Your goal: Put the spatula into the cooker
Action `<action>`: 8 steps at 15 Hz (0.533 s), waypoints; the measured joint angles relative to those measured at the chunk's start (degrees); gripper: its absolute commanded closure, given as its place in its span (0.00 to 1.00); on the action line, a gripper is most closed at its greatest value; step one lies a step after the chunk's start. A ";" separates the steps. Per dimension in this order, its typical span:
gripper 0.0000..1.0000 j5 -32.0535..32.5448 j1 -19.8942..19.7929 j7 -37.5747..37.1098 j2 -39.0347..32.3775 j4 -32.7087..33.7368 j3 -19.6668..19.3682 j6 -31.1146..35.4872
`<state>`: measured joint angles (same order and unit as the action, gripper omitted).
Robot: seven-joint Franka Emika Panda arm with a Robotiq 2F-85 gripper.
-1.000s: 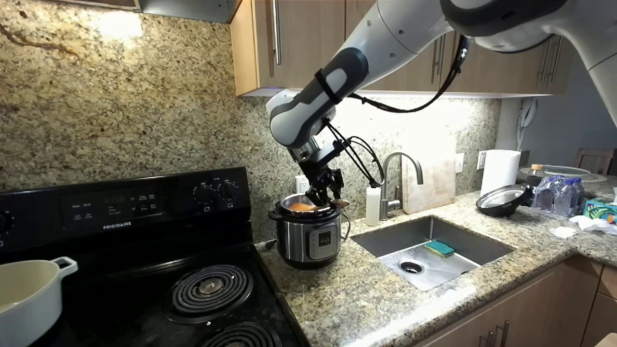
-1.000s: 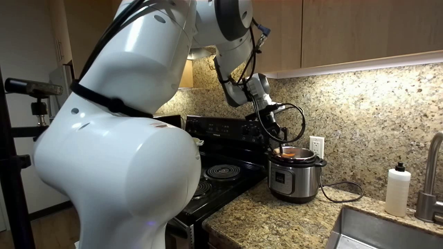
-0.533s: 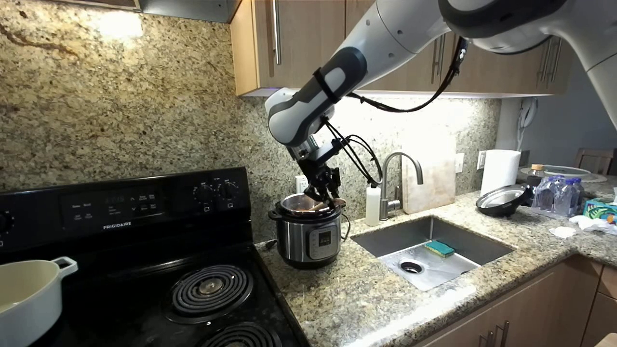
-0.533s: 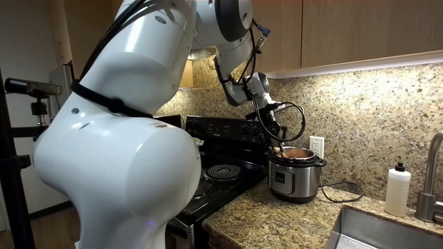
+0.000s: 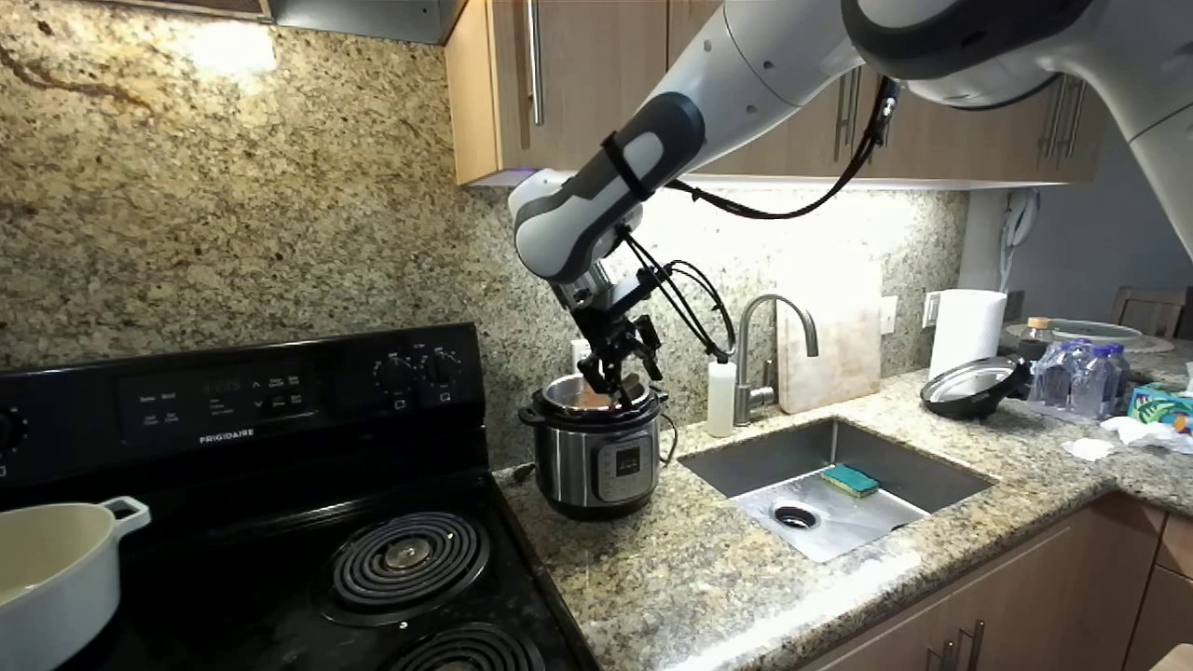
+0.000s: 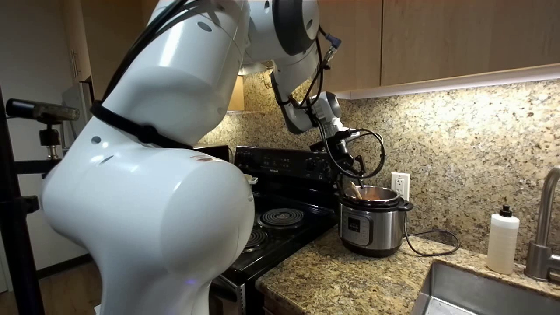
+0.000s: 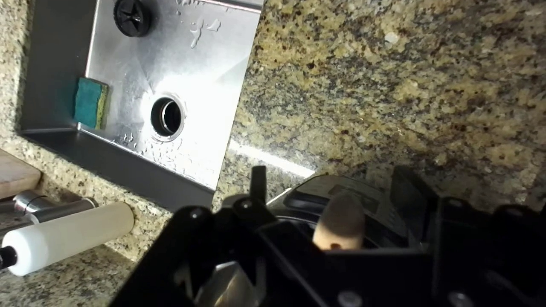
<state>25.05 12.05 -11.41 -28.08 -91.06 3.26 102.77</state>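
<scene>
The stainless-steel cooker [image 5: 569,466] stands without a lid on the counter beside the stove. In both exterior views the wooden spatula [image 6: 355,191] leans inside it, one end at the rim and the rest hidden in the pot. My gripper [image 5: 638,384] is low over the cooker's mouth. In the wrist view its fingers [image 7: 258,183] stand well apart, with the spatula's rounded end, marked by a small dark hole, in the gap and touching neither fingertip. A brownish patch shows inside the pot; I cannot tell whether it is the spatula, food or a reflection.
The black stove [image 5: 252,559] adjoins the cooker, with a white pot [image 5: 65,578] on it. Opposite lie a soap bottle [image 5: 720,399], a faucet [image 5: 743,373] and the sink [image 5: 746,461] holding a sponge [image 5: 850,480]. The granite backsplash [image 6: 437,175] rises close behind the cooker.
The gripper's fingers have spread from around the spatula and let it go. The spatula now leans more steeply in the cooker, no longer poking out sideways past the fingers.
</scene>
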 measured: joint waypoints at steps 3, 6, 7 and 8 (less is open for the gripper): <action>0.00 0.00 0.01 0.00 -0.17 0.25 -0.06 0.00; 0.00 0.00 0.01 0.00 -0.18 0.26 -0.17 0.00; 0.00 -0.01 0.01 0.00 -0.18 0.26 -0.24 0.00; 0.00 -0.04 0.00 0.00 -0.18 0.25 -0.32 0.00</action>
<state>25.01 12.05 -11.41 -28.26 -90.80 2.94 102.77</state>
